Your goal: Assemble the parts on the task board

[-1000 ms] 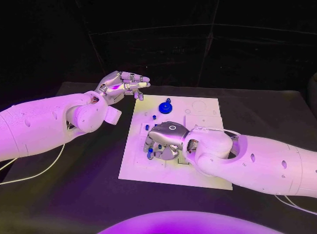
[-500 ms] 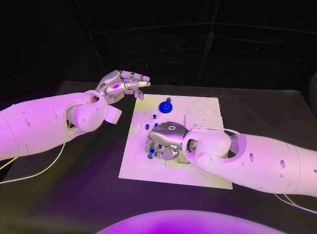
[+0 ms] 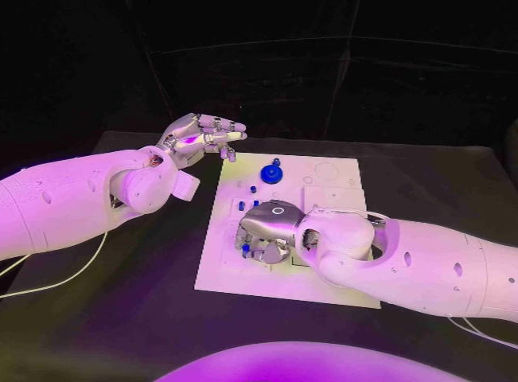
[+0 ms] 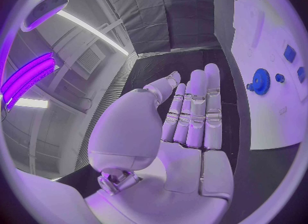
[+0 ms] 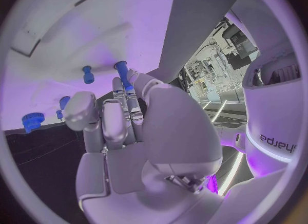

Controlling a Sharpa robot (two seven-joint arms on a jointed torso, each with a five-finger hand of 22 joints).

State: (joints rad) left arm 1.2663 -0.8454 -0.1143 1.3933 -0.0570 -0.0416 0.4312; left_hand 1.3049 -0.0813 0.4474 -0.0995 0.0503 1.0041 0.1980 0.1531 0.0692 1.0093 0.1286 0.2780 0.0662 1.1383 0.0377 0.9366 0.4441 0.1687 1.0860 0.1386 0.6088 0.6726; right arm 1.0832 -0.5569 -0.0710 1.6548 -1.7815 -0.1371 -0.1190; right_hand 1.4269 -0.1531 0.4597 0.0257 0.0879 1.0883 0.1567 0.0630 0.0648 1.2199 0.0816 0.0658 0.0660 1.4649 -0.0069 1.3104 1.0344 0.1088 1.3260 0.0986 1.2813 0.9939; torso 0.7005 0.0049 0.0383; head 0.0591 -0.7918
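Two hands: both over the black counter [image 3: 121,318], the left just off the task board's far left corner, the right over the board.
Task board: white plate in the middle of the head frame, running from the upper centre down to the lower centre.
Left hand [image 3: 201,137]: upper left of the frame, just off the board's far left corner, raised off the counter; the wrist camera shows its fingers [image 4: 195,111] straight and side by side, palm bare, gripping nothing.
Right hand [image 3: 268,231]: centre of the frame, down on the left half of the board, fingers curled in; its wrist camera shows a blue peg [image 5: 123,76] pinched at the fingertips.
Blue gear [image 3: 270,173]: on the board's upper part, well apart from the right hand.
Small blue parts [image 3: 253,190]: along the board's left side, between the gear and the right hand.
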